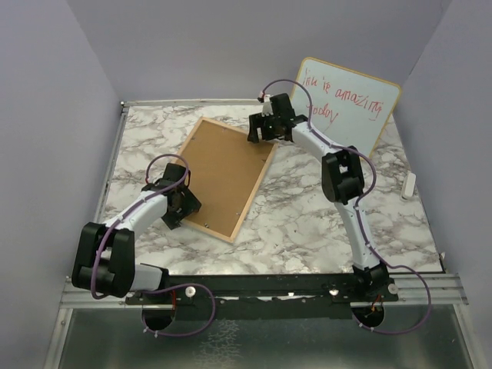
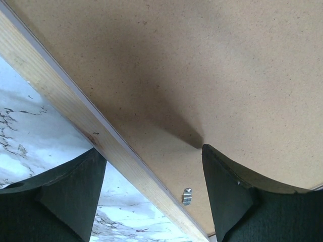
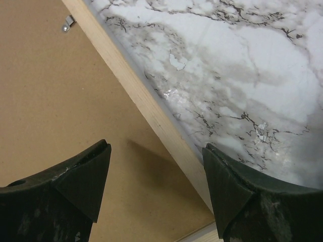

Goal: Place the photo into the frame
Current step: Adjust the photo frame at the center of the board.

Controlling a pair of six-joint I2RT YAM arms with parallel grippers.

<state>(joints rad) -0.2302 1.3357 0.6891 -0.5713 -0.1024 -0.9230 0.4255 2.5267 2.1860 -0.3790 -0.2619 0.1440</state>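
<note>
Both open and empty: left gripper [image 2: 151,151] straddles the frame's [image 2: 55,84] rail facing the bench's [image 1: 323,223] left edge, right gripper [image 3: 156,146] the far rail.

I'm watching the marble worktop [image 1: 307,223] carrying the frame [image 2: 75,118] back-up left of centre, a whiteboard [image 1: 350,108] leaning at its far-right corner, and a small white object [image 1: 409,184] by the right edge.

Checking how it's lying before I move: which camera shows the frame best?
Top external: the frame lies flat, backing board up, nearly its whole outline visible. Each wrist view shows only one stretch of rail and backing.
</note>
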